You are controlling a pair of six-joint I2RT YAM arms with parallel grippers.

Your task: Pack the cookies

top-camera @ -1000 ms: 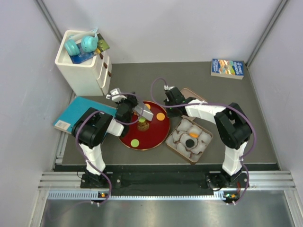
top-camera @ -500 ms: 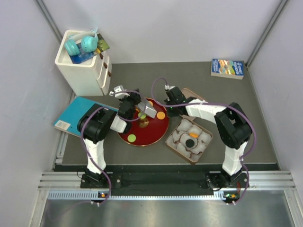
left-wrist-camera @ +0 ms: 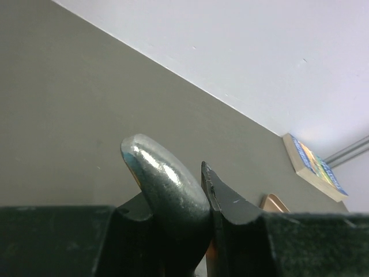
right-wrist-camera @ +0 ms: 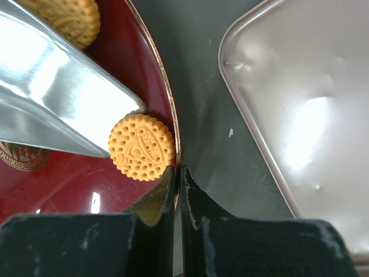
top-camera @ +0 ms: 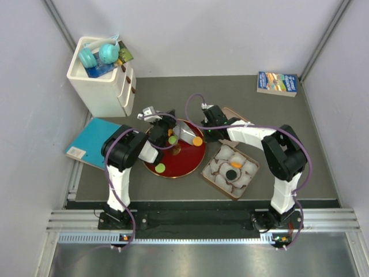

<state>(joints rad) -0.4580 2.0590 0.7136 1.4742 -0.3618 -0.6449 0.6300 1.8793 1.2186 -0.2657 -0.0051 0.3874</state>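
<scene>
An orange cookie (right-wrist-camera: 142, 147) lies at the right edge of the dark-red plate (top-camera: 173, 161), with the tip of a metal spatula blade (right-wrist-camera: 57, 104) touching it. My left gripper (top-camera: 167, 128) is shut on the spatula's metal handle (left-wrist-camera: 167, 179). My right gripper (right-wrist-camera: 177, 173) is shut on the plate's gold rim, just below that cookie. A second orange cookie (right-wrist-camera: 66, 20) lies farther in, and green cookies (top-camera: 160, 168) also sit on the plate. The box of white paper cups (top-camera: 214, 173) holds an orange cookie (top-camera: 235, 164) and a black one (top-camera: 232, 173).
The box's metal lid (right-wrist-camera: 305, 115) lies just right of the plate. A white drawer unit (top-camera: 104, 81) with teal headphones stands at the back left. A teal book (top-camera: 98, 138) lies on the left and another book (top-camera: 277, 83) at the back right.
The left arm has swung the spatula blade rightward across the plate to the orange cookie. The right jaws have closed onto the plate rim.
</scene>
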